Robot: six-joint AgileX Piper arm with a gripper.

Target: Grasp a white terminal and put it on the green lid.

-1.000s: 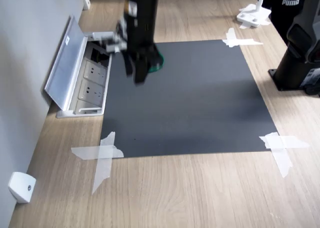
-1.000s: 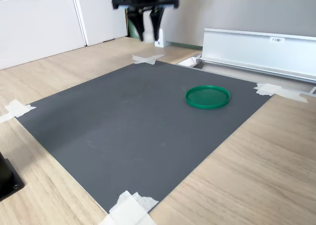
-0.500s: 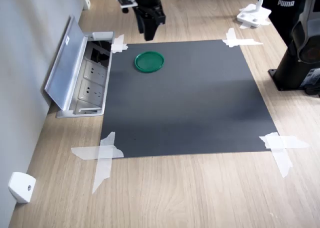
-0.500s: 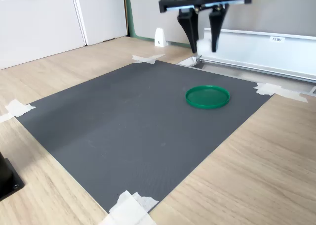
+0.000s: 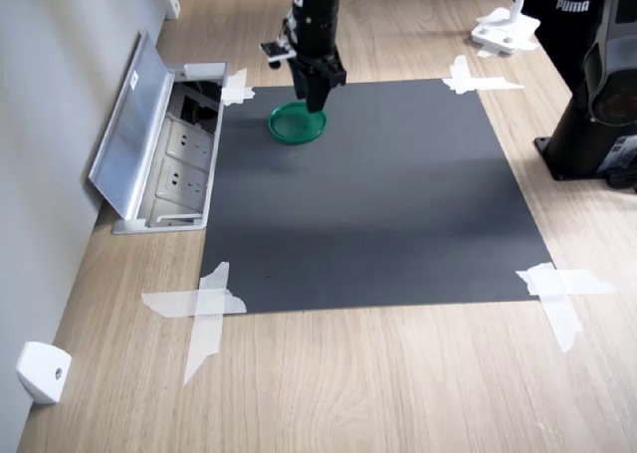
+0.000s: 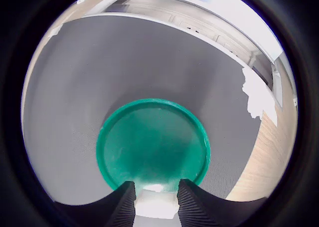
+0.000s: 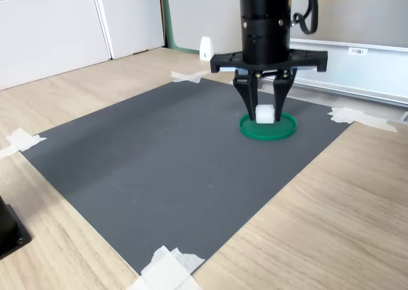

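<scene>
Tool (image 7: 264,115) points straight down over the green lid (image 7: 268,128), clenched on the white terminal (image 7: 264,114). In the second exterior view the terminal sits pinched between the two black fingertips (image 7: 248,105), held just above the lid's surface; can't tell if it touches the lid yet. Wrist view confirms it: the white terminal (image 6: 156,205) is wedged between both fingers (image 6: 123,207), w/ the green lid (image 6: 153,142) directly below, filling the middle of the pic.

In the first exterior view the tool (image 5: 317,100) hangs over the green lid (image 5: 295,124), arm rising toward 12 o'clock. The lid lies on the dark grey mat (image 5: 368,194), near the mat's corner at approx 11 o'clock from mat centre. The mat lies flat on the wooden table (image 5: 398,383), corners held by white tape strips (image 5: 204,309).

At 9 o'clock of the mat in the first exterior view: an open silver socket box (image 5: 159,154) set into the table, lid flipped up, sockets showing. Same box appears in the second exterior view as a long silver flap (image 7: 344,60) at about 2 o'clock from the lid. A white wedge bracket (image 5: 42,370) sits on the table's wall edge at approx 8 o'clock in the first exterior view. A black base (image 5: 597,124) stands at 3 o'clock of the mat, well apart from the lid. Small white stand (image 5: 506,30) at approx 1 o'clock, off the mat.
</scene>
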